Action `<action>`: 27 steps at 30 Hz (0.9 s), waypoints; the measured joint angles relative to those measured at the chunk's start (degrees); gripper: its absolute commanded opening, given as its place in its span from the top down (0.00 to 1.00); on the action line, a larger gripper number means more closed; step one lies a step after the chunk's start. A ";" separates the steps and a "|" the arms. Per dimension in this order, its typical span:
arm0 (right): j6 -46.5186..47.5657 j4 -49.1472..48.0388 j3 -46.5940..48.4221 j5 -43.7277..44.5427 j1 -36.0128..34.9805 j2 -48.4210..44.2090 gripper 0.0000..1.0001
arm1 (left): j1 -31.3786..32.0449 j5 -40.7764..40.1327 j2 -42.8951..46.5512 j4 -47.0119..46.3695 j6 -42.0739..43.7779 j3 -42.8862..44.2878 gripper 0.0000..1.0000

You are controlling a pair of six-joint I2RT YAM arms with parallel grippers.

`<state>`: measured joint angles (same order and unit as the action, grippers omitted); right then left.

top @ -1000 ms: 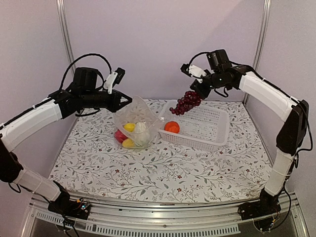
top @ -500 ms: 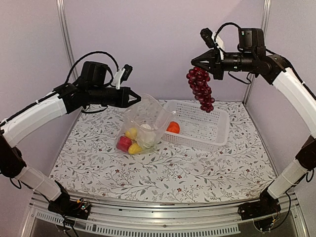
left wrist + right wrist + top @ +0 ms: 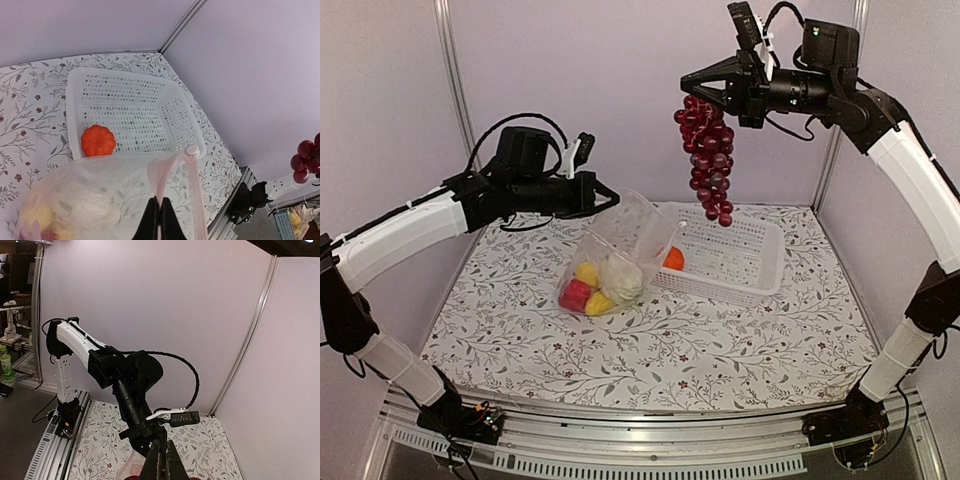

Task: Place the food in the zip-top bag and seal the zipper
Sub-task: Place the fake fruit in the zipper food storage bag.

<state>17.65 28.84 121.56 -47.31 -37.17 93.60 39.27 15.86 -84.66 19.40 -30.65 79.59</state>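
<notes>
The clear zip-top bag (image 3: 620, 255) stands open-mouthed on the table with white cauliflower (image 3: 620, 278), a red piece (image 3: 573, 293) and yellow pieces (image 3: 586, 272) inside. My left gripper (image 3: 612, 200) is shut on its upper mouth edge. In the left wrist view the pinkish zipper (image 3: 170, 172) runs up from my left gripper (image 3: 160, 212). My right gripper (image 3: 688, 80) is shut on the stem of the dark red grape bunch (image 3: 708, 160), which hangs high above the basket's left end. An orange fruit (image 3: 672, 258) (image 3: 98, 140) lies in the basket beside the bag.
The white lattice basket (image 3: 745, 250) (image 3: 125, 100) sits at the back right, touching the bag's right side. Purple walls and metal posts close in the back and sides. In the right wrist view the left arm (image 3: 135, 385) faces my right gripper (image 3: 161, 460).
The right gripper has lifted the grape bunch out of the basket, up and to the left. The left gripper has carried the bag's mouth edge a little to the right.
</notes>
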 measured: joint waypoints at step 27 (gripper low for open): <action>1.46 -3.41 -12.22 1.84 -5.84 12.70 0.78 | 0.37 -0.24 5.38 -5.60 -5.99 -3.69 1.00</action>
<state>19.11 25.43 109.34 -45.47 -43.00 106.30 39.64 15.62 -79.29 13.80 -36.64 75.90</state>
